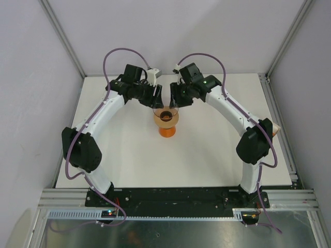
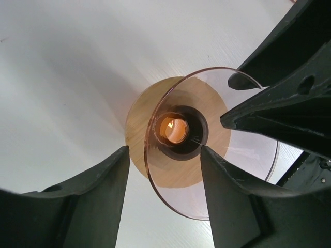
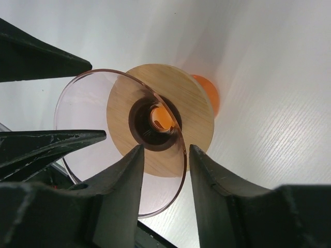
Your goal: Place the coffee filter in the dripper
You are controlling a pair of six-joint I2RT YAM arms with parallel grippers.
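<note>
**Overhead and wrist views, both arms at the dripper.** The dripper (image 2: 214, 155) is seen upright near the middle of the white table (image 1: 217, 155). It is seated on a round wooden disc (image 3: 191, 108), which is carried in turn on a small orange cup (image 1: 166, 130). The cup's orange interior can be made out through the dark central opening of the clear cone.

Both arms are angled inward from opposite sides, so that the two grippers are brought close together just above the dripper's far rim.

The left gripper (image 2: 164, 152) is held with its fingers (image 2: 77, 206) spread wide. The near arc of the clear rim is framed between them, and no contact with either finger is shown.

The right gripper (image 3: 165, 150) is likewise parted, though by a narrower gap. The edge of the rim is seen passing through this gap, close to one finger, and is not clamped.

Nothing is gripped by either gripper.
</note>
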